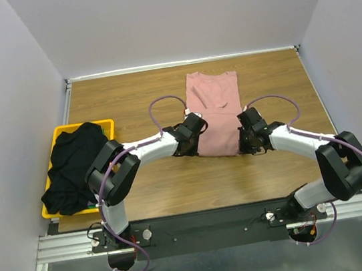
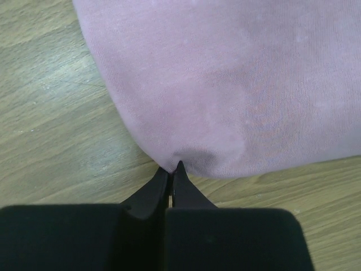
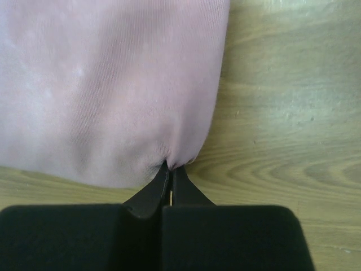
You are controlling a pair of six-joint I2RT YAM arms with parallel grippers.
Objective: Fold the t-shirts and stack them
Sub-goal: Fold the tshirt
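The dusty-pink t-shirt (image 1: 213, 114) lies on the wooden table as a long, narrow folded strip, its plain side up. My left gripper (image 1: 193, 134) is shut on the shirt's near left corner; the wrist view shows the pink cloth (image 2: 237, 84) pinched at the fingertips (image 2: 180, 169). My right gripper (image 1: 245, 133) is shut on the near right corner, with the pink cloth (image 3: 113, 84) puckered at the fingertips (image 3: 167, 167). A black t-shirt (image 1: 74, 167) lies crumpled in the yellow basket (image 1: 102, 125) at the left.
The yellow basket sits at the table's left edge, the black shirt lying inside it. Bare wooden table (image 1: 275, 82) lies right of the pink shirt and between the shirt and the arm bases. White walls enclose the table.
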